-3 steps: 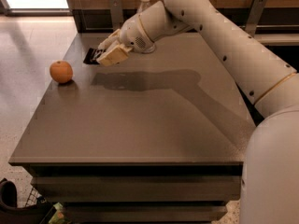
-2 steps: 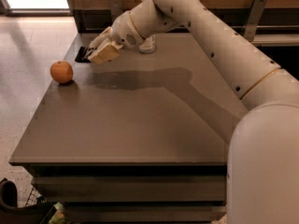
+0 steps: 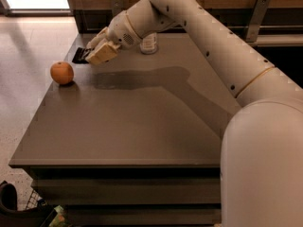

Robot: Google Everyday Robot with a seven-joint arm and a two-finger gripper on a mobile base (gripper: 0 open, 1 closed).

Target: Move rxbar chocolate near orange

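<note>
1. Daylight glare top left on the floor (image 3: 28, 37).
2. My arm (image 3: 213, 46) drops a soft shadow across the table (image 3: 132, 126).
3. My gripper (image 3: 98, 51), clamping the rxbar chocolate (image 3: 80, 56) at the far-left corner, looks evenly lit.

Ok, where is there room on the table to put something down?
The whole front and middle of the table is bare, right of the orange. The back left is crowded: the gripper holds the rxbar chocolate there, near the bottle.

No legible print on rxbar chocolate (image 3: 80, 56), pincer (image 3: 92, 54) gripping it, far-left over table (image 3: 142, 126)
</note>
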